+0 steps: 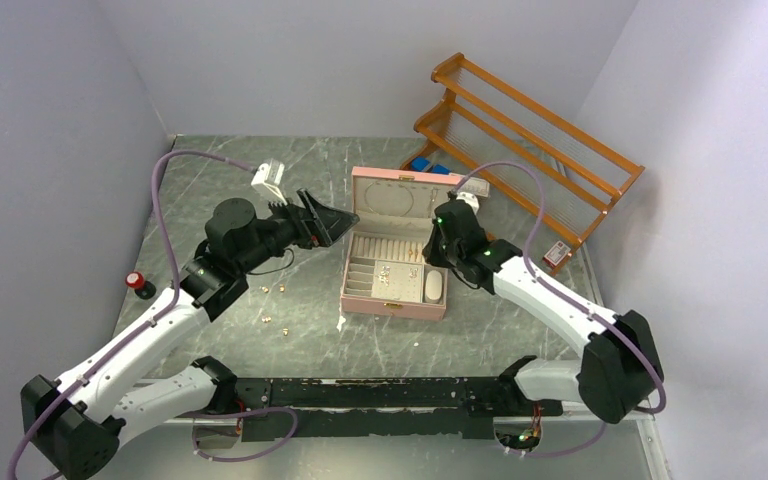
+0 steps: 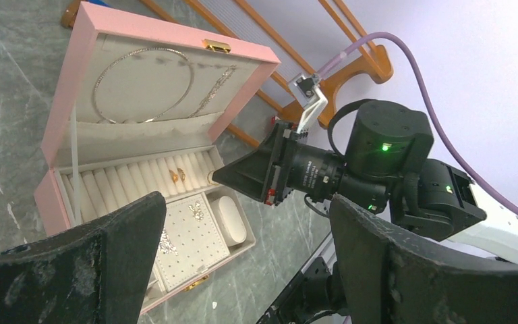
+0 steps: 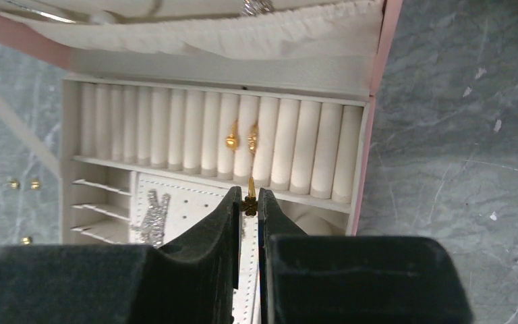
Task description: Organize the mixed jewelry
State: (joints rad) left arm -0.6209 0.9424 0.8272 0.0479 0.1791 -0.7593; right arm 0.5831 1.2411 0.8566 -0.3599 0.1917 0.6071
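Note:
The pink jewelry box (image 1: 358, 297) stands open at the table's middle. My right gripper (image 1: 428, 256) hovers over its tray, shut on a tiny gold ring, just in front of the ring rolls (image 3: 175, 128). Two gold rings (image 3: 241, 140) sit in those rolls. A thin silvery wire loop (image 2: 141, 84) lies in the lid. Several loose gold pieces (image 1: 266, 320) lie on the table left of the box; they also show in the right wrist view (image 3: 24, 183). My left gripper (image 1: 335, 222) is open and empty, raised left of the box, its fingers (image 2: 128, 236) wide apart.
A wooden rack (image 1: 530, 140) stands at the back right, with a small box (image 1: 557, 255) by its foot. A red-capped object (image 1: 138, 283) sits at the far left. Sparkly earrings (image 3: 152, 216) and a white oval pad (image 2: 231, 219) lie in the box tray.

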